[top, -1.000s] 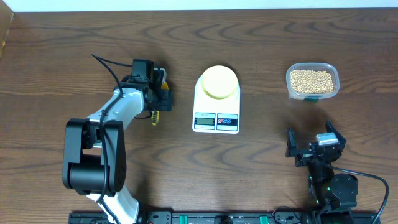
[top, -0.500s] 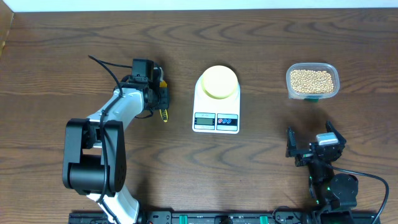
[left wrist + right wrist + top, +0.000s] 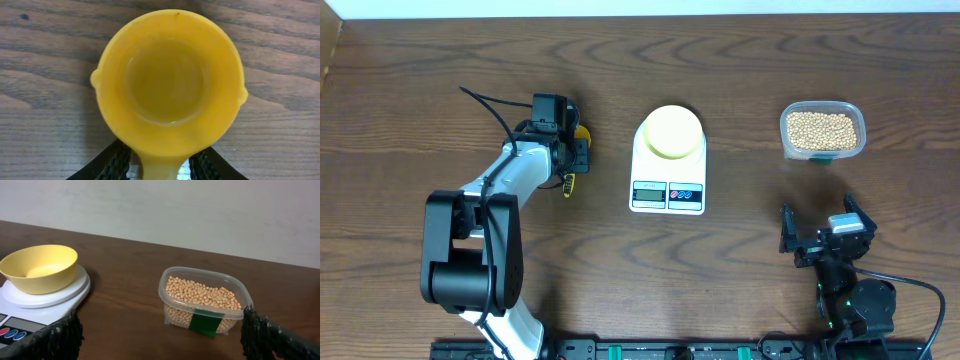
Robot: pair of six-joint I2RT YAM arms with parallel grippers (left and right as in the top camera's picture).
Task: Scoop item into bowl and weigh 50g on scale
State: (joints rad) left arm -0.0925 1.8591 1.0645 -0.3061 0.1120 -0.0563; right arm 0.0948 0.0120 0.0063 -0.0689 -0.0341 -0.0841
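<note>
The left end effector (image 3: 160,162) is part open around the handle of a yellow plastic measuring scoop (image 3: 167,82), cup empty and mouth up, probably so it can carry a load level. Its long axis runs near-to-far, cup at the far end. The small round tan beans (image 3: 200,292) fill a clear rectangular plastic tub (image 3: 175,315) at the far right of the dark wooden counter (image 3: 740,280). The pale yellow round bowl (image 3: 671,131) sits on the white rectangular digital scale (image 3: 668,190), ready for weighing. The right end effector (image 3: 825,238) waits near, spread wide.
</note>
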